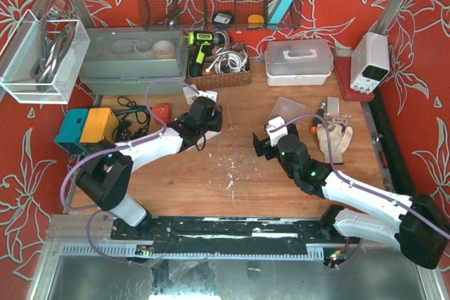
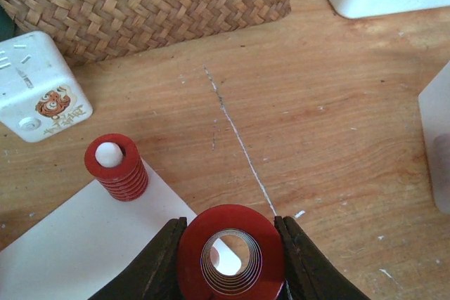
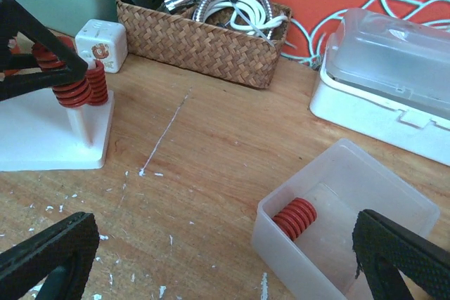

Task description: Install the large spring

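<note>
A: Left gripper [image 2: 230,252]?
B: Pinching the large spring [image 2: 230,217], directly over the white base [image 2: 77,251], just beside the small spring [image 2: 118,173] on its peg.
A: Right gripper [image 3: 225,254]?
B: Spread wide, well right of the base, above a clear tub [image 3: 330,154] with a spare spring [image 3: 294,217] inside.

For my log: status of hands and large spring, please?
Left hand shut on large spring, over white base. Right hand open, near clear box. Nothing blocking.
</note>
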